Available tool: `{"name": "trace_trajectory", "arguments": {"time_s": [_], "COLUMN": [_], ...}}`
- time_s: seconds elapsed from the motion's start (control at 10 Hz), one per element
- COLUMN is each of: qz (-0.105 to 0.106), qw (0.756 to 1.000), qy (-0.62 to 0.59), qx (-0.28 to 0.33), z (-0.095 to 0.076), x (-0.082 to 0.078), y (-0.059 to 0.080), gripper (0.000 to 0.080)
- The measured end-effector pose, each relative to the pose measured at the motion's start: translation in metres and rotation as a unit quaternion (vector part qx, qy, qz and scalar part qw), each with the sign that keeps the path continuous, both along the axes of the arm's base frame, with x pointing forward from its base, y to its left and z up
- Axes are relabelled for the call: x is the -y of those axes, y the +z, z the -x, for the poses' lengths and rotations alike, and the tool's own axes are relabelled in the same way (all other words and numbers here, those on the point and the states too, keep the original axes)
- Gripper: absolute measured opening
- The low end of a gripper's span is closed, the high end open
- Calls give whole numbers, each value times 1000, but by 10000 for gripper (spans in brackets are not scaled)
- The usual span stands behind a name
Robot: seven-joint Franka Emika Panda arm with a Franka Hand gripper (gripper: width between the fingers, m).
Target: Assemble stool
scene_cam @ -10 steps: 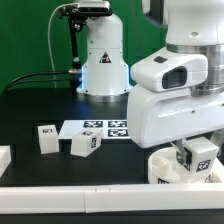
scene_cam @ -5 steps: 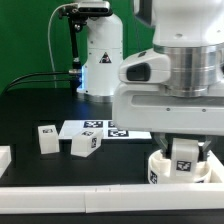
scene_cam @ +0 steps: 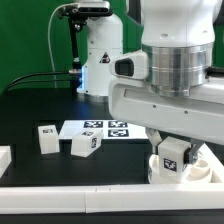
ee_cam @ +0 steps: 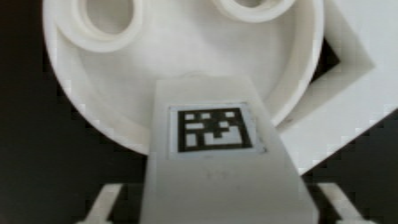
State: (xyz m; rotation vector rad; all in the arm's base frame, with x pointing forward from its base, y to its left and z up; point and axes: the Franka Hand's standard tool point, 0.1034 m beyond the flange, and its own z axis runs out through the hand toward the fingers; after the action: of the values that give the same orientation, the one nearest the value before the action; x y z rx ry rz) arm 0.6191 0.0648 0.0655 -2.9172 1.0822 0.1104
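Observation:
My gripper [scene_cam: 172,148] is shut on a chunky white stool leg [scene_cam: 172,156] with a black-and-white tag. It holds the leg over the round white seat disc [scene_cam: 196,172] at the exterior view's lower right. In the wrist view the leg [ee_cam: 217,135] runs out from between my fingers [ee_cam: 111,200] over the seat disc [ee_cam: 103,105], whose far part shows two round sockets. I cannot tell whether the leg touches the disc. Two more loose legs [scene_cam: 46,138] [scene_cam: 84,143] stand on the black table at the exterior view's left.
The marker board [scene_cam: 105,128] lies flat behind the loose legs. A long white rail [scene_cam: 80,190] runs along the front edge, with a short white piece [scene_cam: 4,158] at the far left. The arm's base [scene_cam: 100,60] stands at the back.
The wrist has turned and the held leg has shifted toward the exterior view's left over the seat disc. The loose legs have not moved.

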Motion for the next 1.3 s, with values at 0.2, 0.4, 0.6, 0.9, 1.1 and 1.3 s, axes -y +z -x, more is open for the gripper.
{"name": "trace_trajectory", "arguments": {"time_s": [0.2,0.4,0.6,0.9,1.1,1.3], "qz": [9,32,37,37,12,7], "qw": [994,978,971,971,978,979], "qy": [-107,-204,-234,-235,-210,-202], "qx": [-6,-11,-12,-12,-2,4], "z": [2,7,10,9,14,16], "x": [4,11,14,14,22,25], "y": [1,2,2,2,28,42], "gripper": [334,334,334,577,634,645]}}
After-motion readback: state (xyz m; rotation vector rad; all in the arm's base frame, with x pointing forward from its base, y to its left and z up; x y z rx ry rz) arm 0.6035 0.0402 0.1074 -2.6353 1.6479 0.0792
